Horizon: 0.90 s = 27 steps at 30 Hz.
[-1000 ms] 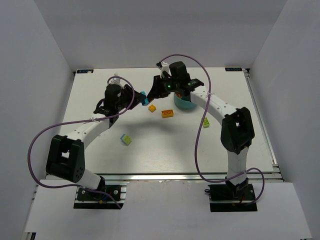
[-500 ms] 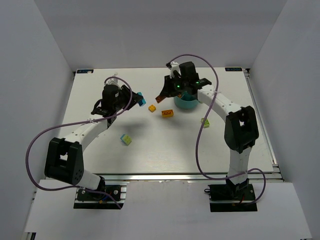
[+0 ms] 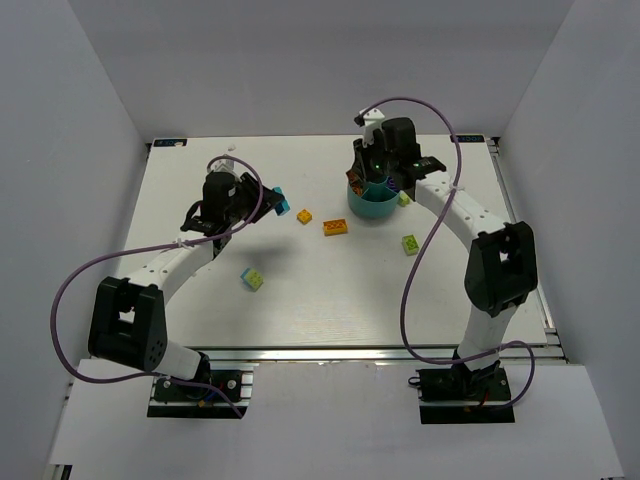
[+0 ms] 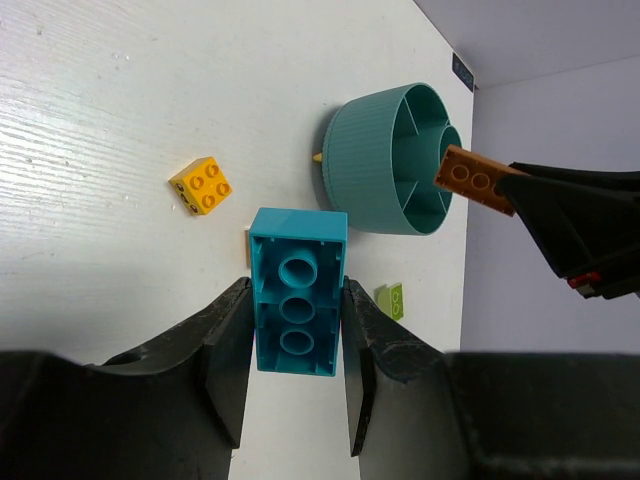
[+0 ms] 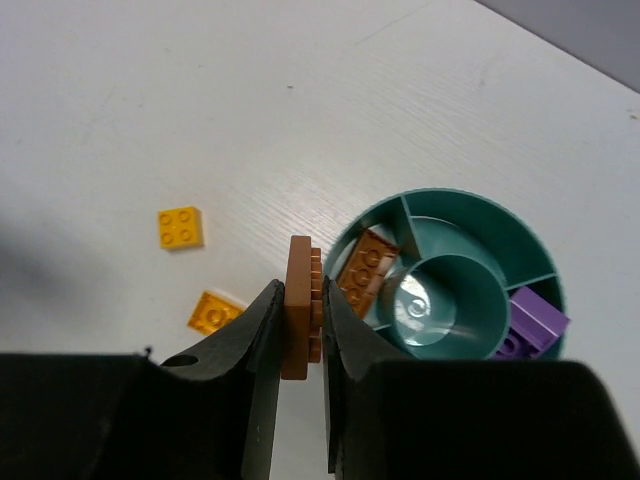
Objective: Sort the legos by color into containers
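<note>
My left gripper [image 3: 276, 200] is shut on a cyan brick [image 4: 298, 292] and holds it above the table, left of the teal divided bowl [image 3: 371, 208]. My right gripper [image 3: 372, 178] is shut on a flat brown-orange brick [image 5: 300, 305], held on edge just over the bowl's [image 5: 440, 196] left rim. One wedge holds a brown-orange brick [image 5: 365, 268], another a purple brick [image 5: 530, 325]. The central cup is empty. On the table lie a yellow brick [image 3: 304, 216], an orange brick [image 3: 336, 227], a lime brick [image 3: 410, 243] and a cyan-and-lime brick [image 3: 252, 279].
Another small lime brick [image 3: 404, 198] lies just right of the bowl. Purple cables loop from both arms over the table. Grey walls close in the table on the left, back and right.
My right gripper has swung right with the brown-orange brick, from left of the bowl to over it. My left gripper has drawn back slightly left with the cyan brick.
</note>
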Each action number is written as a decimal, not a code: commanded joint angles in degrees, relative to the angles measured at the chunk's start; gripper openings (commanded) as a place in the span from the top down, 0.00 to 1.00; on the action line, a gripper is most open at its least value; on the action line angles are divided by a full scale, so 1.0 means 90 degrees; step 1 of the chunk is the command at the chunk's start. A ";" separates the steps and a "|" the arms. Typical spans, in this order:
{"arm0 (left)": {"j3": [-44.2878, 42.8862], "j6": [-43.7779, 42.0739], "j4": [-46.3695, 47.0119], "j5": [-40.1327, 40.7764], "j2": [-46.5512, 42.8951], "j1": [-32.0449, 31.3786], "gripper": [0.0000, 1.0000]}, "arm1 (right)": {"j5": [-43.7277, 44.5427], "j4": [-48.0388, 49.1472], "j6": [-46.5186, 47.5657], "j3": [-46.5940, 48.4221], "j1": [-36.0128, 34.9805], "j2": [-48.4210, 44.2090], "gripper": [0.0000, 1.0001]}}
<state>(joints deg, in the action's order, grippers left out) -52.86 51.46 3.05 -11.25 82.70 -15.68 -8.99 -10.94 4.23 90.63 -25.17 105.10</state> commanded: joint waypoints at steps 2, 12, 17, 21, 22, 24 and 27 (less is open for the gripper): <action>-0.0005 -0.0064 0.0081 -0.0108 -0.0321 0.0004 0.88 | 0.0842 0.0434 0.0311 0.0154 0.0091 0.0031 1.00; -0.0025 -0.0073 0.0315 -0.0293 -0.0302 -0.0054 0.87 | 0.0804 0.0561 0.0380 0.0408 0.0140 0.0587 0.92; -0.0093 -0.0122 0.0442 -0.0411 -0.0233 -0.0191 0.87 | 0.0687 0.0425 0.0224 0.0662 0.0140 0.0861 0.72; -0.0162 -0.0171 0.0520 -0.0459 -0.0185 -0.0308 0.87 | 0.0589 0.0386 0.0224 0.0711 0.0131 0.0871 0.52; -0.0191 -0.0200 0.0550 -0.0479 -0.0146 -0.0366 0.87 | 0.0570 0.0356 0.0233 0.0702 0.0130 0.0832 0.48; -0.0240 -0.0220 0.0589 -0.0498 -0.0116 -0.0406 0.87 | 0.0550 0.0356 0.0223 0.0682 0.0150 0.0783 0.46; -0.0376 -0.0346 0.0638 -0.0538 -0.0009 -0.0523 0.87 | 0.0394 0.0298 0.0097 0.0672 0.0199 0.0588 0.45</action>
<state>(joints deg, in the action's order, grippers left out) -53.19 50.22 6.52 -14.72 82.81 -19.40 -3.66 -9.02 6.17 94.00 -24.01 113.51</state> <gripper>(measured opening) 0.461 0.543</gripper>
